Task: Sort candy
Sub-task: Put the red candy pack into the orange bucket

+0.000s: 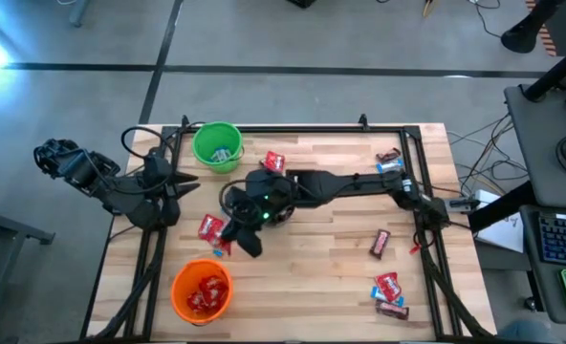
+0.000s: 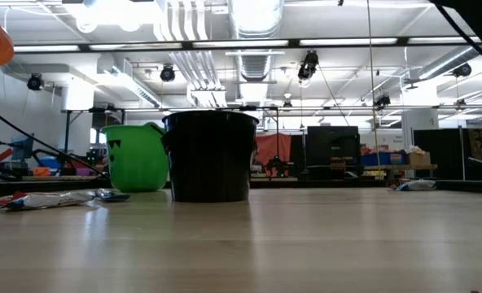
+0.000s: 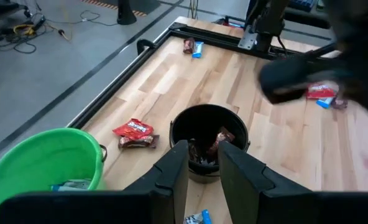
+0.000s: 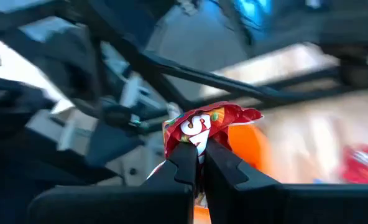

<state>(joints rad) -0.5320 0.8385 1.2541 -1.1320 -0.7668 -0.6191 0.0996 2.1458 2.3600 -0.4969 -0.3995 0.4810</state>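
Observation:
My right gripper (image 1: 248, 244) reaches across the table's middle, shut on a red candy (image 4: 204, 126), short of the orange cup (image 1: 202, 291) that holds red candy. My left gripper (image 3: 202, 167) hovers at the table's left edge (image 1: 181, 186). Its fingers stand slightly apart with nothing between them, pointing toward the black cup (image 3: 209, 140), which holds dark candy. The green cup (image 1: 216, 145) stands at the far left. Loose candy lies near the right edge (image 1: 386, 285) and beside the black cup (image 3: 133, 129). My right gripper pinches one end of the red candy's wrapper (image 4: 196, 142) between its two fingertips. The fingers come nearly level from the table's right side. The rest of the candy sticks out beyond the fingertips, crumpled, clear of the table.
My right arm (image 1: 359, 182) spans the table above the black cup. More candy lies at the far right (image 1: 389, 156), mid right (image 1: 380, 243) and near the orange cup (image 1: 209, 227). A dark frame (image 1: 302, 127) runs along the table's edges.

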